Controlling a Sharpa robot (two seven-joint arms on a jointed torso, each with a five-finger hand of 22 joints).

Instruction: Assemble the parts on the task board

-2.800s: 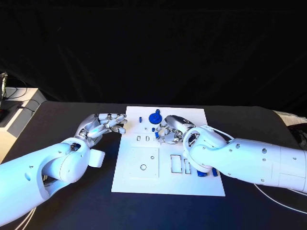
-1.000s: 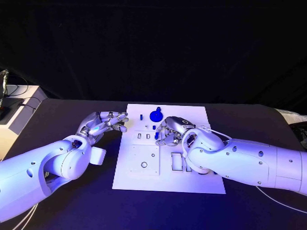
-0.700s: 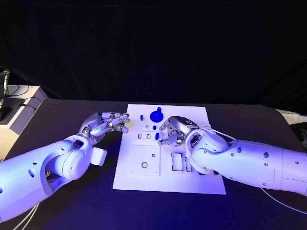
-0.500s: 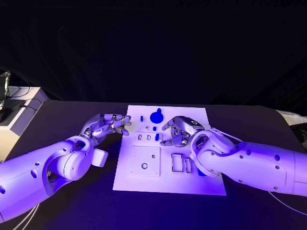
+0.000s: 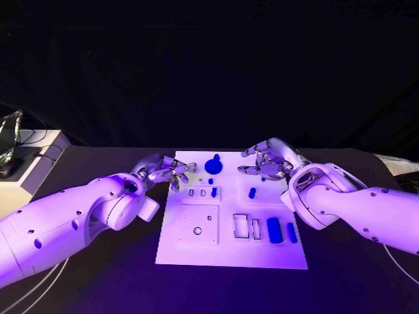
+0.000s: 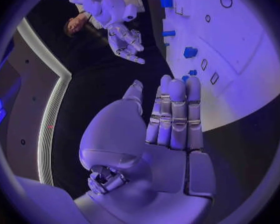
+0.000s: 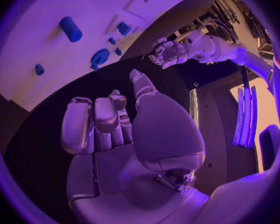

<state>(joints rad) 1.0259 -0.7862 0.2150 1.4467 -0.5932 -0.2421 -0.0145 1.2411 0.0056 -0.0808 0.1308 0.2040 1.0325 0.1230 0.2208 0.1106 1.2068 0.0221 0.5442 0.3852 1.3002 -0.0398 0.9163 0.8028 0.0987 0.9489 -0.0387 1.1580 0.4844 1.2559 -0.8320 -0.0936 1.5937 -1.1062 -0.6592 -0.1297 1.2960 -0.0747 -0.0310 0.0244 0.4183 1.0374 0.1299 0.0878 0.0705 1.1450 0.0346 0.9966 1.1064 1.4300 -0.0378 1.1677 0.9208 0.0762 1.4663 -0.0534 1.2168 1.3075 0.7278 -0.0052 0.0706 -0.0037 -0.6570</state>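
Handling first: looking at small blue parts scattered on the white task board (image 5: pixel 230 252), itself lying flat in the middle of the dark surface (image 5: pixel 323 281). Picking out a stubby blue cylinder (image 5: pixel 273 230) with a thinner blue bar (image 5: pixel 292 232) just beside it toward the near right of the board, a small blue peg (image 5: pixel 252 192) farther up, and a round blue piece (image 5: pixel 213 166) sitting at the far edge. Judging all of them light, hard and stiff, probably moulded plastic, smooth enough to be slipping or rolling under metal fingertips. Not expecting anything fragile, but treating the smallest pieces as easy to flick away. Favouring a pinch across the cylinder's round sides near its middle, coming straight down, and across the long narrow faces of the bar. Leaving the grip on the round piece undecided, its shape being wide and round with a short stub. Seeing the left hand (image 5: pixel 167 171) hovering at the board's far left edge, holding nothing, fingers lying straight and close together in the left wrist view. Seeing the right hand (image 5: pixel 266 159) hanging over the far right part of the board, fingers apart and loosely curved, likewise carrying nothing, well apart from cylinder and bar. Reckoning on a slow approach and a light squeeze, keeping any part square to the rectangular cutouts (image 5: pixel 241 226) beside the cylinder, those looking snug and unforgiving of tilt.
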